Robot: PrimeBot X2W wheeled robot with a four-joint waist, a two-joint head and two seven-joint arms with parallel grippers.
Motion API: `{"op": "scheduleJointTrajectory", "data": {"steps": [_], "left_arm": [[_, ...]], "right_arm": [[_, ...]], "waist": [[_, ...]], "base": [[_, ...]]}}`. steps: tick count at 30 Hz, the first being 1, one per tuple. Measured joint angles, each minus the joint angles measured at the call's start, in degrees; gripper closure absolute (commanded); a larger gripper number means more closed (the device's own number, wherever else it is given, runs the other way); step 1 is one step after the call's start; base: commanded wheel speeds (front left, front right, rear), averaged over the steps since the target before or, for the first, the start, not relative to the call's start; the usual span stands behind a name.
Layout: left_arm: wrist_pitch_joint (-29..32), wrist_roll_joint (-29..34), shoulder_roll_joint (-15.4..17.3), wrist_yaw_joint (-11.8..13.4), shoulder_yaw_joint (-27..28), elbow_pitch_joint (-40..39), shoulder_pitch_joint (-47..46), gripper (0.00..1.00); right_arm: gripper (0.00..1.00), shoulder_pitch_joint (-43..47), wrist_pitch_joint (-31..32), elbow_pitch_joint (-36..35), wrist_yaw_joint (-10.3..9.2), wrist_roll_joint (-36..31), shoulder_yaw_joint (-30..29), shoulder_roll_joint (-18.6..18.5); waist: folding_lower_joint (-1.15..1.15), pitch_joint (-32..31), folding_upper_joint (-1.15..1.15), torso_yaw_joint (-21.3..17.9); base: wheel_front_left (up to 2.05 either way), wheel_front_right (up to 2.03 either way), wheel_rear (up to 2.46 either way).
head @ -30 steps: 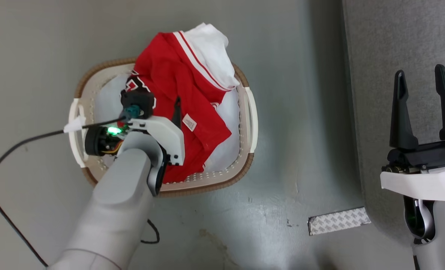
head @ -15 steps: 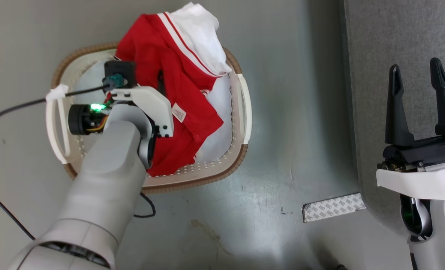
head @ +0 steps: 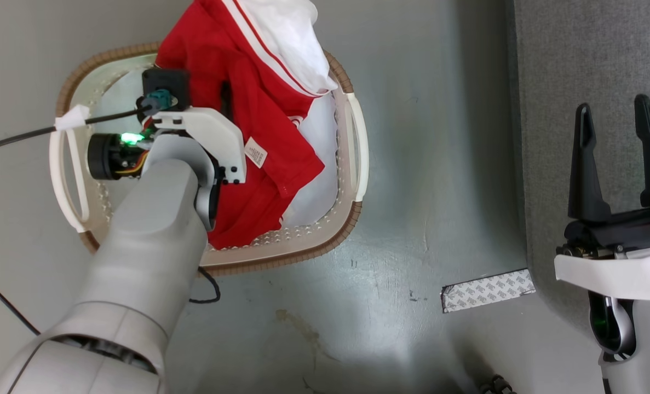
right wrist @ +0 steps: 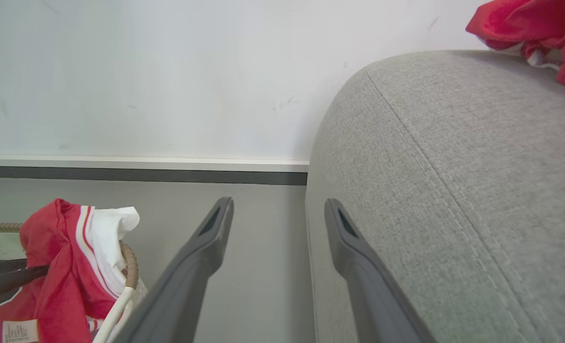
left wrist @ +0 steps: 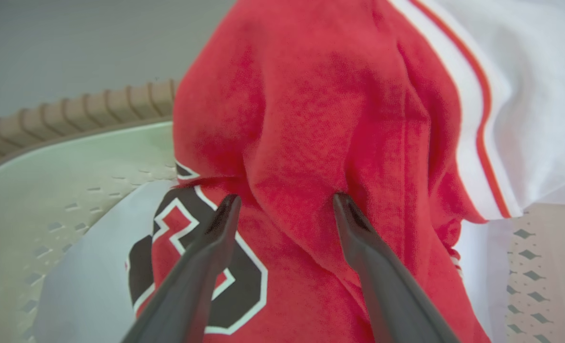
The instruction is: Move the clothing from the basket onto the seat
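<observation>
- Head view: the red jersey (head: pixel 264 115) lies heaped in the laundry basket (head: pixel 325 247), spilling over its far rim. The right gripper (head: pixel 615 106) idles beside the grey sofa (head: pixel 576 54), fingers spread and empty.
- Left wrist view: the left gripper (left wrist: pixel 284 200) straddles a raised fold of the jersey, jaws apart, placed to pinch it.
- Right wrist view: another red garment (right wrist: pixel 534 28) lies on the sofa.

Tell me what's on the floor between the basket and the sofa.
Head view: bare grey floor separates basket and sofa; a patterned tape strip lies at the sofa's edge.
</observation>
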Motion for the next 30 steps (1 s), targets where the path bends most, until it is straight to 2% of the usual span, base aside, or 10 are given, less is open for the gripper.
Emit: {"op": "scheduleJointTrajectory", "data": {"steps": [7, 10, 13, 14, 15, 18, 25, 30], "left_arm": [[-0.94, -0.58, -0.11, -1.34, -1.03, 0.53, -0.45, 0.00], [-1.37, -1.00, -0.12, -2.58, -1.60, 0.65, -0.43, 0.51], [-1.74, -1.21, -0.12, -4.42, -2.29, 0.69, -0.36, 0.78], [-2.09, -1.23, -0.12, -5.08, -2.60, 0.65, -0.32, 0.93], [-2.22, -1.48, -0.13, -5.63, -2.68, 0.54, -0.27, 1.00], [-2.74, -2.09, -0.13, -7.21, -3.50, -0.54, 0.09, 1.00], [-3.42, -4.16, -0.19, -8.94, -5.26, -5.35, 1.01, 1.00], [-3.50, -5.01, -0.20, -10.32, -4.45, -12.37, 2.98, 1.00]], "right_arm": [[0.00, 1.25, 0.00, -0.44, 0.00, -0.66, -0.67, 0.00], [0.00, 1.74, 0.00, -0.67, 0.00, -1.18, -0.75, 0.00], [0.00, 1.86, 0.00, -0.99, 0.00, -1.52, -0.77, 0.00], [0.00, 1.99, 0.00, -1.03, 0.00, -1.58, -0.78, 0.00], [0.00, 2.08, 0.00, -1.07, 0.00, -1.60, -0.78, 0.00], [0.00, 2.18, 0.00, -1.07, 0.00, -1.99, -0.79, 0.00], [0.00, 1.78, 0.00, -0.65, 0.00, -2.00, -0.65, 0.00], [0.00, 0.23, 0.00, 0.15, 0.00, -1.48, 0.05, 0.00]], "waist": [[0.00, 0.42, 0.00, 0.29], [0.00, 0.57, 0.00, 0.85], [0.00, 0.65, 0.00, 1.30], [0.00, 0.66, 0.00, 1.42], [0.00, 0.67, 0.00, 1.51], [0.00, 0.61, 0.00, 1.60], [0.00, 0.27, 0.00, 2.00], [0.00, -0.69, 0.00, 2.56]], "base": [[0.05, 0.05, 0.05], [0.07, 0.07, 0.07], [0.04, 0.04, 0.04], [0.03, 0.03, 0.03], [0.02, 0.02, 0.02], [0.00, 0.00, 0.00], [0.00, 0.00, 0.00], [0.00, 0.00, 0.00]]}}
